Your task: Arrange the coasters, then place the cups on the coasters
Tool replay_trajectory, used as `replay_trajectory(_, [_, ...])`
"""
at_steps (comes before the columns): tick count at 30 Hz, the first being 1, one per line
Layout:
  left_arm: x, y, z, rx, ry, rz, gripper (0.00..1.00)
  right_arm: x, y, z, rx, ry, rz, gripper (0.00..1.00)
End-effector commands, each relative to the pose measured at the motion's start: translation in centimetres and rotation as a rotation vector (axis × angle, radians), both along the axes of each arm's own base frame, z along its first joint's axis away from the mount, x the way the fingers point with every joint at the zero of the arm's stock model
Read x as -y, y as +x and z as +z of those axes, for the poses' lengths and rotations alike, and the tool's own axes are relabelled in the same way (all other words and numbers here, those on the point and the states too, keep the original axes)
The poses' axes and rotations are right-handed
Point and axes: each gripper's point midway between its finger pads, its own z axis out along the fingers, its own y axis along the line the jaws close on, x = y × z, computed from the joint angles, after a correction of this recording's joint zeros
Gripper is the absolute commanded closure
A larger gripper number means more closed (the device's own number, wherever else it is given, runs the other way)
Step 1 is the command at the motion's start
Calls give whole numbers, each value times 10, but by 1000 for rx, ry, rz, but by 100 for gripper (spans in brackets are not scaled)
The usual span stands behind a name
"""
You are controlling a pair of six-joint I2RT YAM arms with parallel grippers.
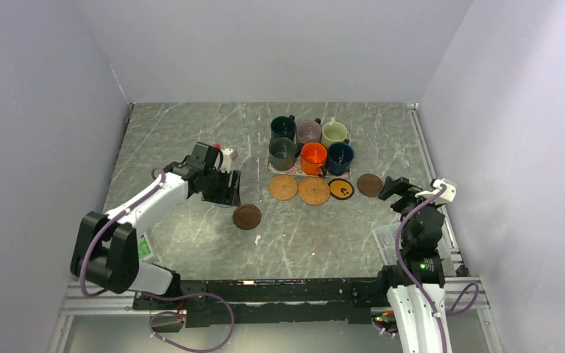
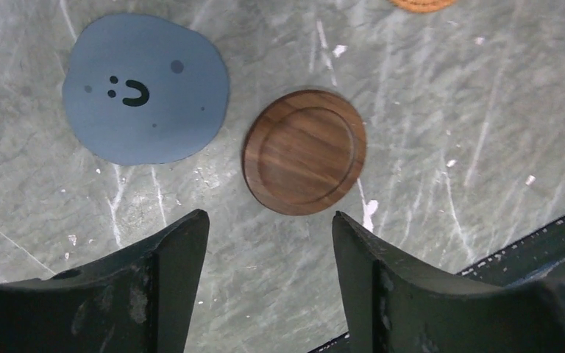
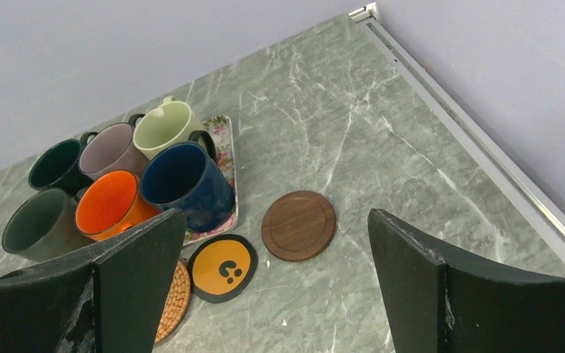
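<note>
While six cups (image 1: 313,156) cluster, six coasters (image 1: 314,190) lie flat.

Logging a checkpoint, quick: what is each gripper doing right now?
Left gripper: open, holding nothing.
Right gripper: open wide, holding nothing.

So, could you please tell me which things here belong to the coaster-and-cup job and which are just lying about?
Job: grey-blue coaster, left brown coaster, right brown coaster, left woven coaster, right woven coaster, black-and-yellow coaster, green cup, grey cup, mauve cup, cream cup, orange cup, navy cup.
Lying about: floral mat under the cups.
</note>
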Motion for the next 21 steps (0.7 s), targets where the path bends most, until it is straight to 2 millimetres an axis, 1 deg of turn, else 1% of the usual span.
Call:
replay_trajectory(1, [-4, 11, -8, -39, 43, 66, 29, 0, 1, 22, 52, -9, 2, 0])
replay_trajectory(3, [-9, 13, -16, -58, 76, 92, 21, 0, 2, 21, 48, -9, 2, 0])
replay_trajectory(6, [-19, 17, -25, -70, 138, 128, 17, 0, 3, 21, 42, -8, 3, 0])
replay_trajectory(8, [-23, 18, -32, -83, 166, 147, 11, 0, 3, 20, 40, -3, 5, 0])
replay_trajectory(13, [-19, 26, -45, -126, 175, 157, 10, -2, 5, 20, 46, 2, 15, 0])
replay_trajectory(15, [-19, 35, -47, -123, 192, 159, 9, -2, 5, 20, 48, 1, 14, 0])
replay_trajectory(18, [-25, 45, -52, -117, 244, 170, 8, -2, 4, 21, 47, -1, 11, 0])
replay_trajectory(21, [-24, 45, -57, -137, 244, 166, 6, -1, 4, 21, 51, -2, 6, 0])
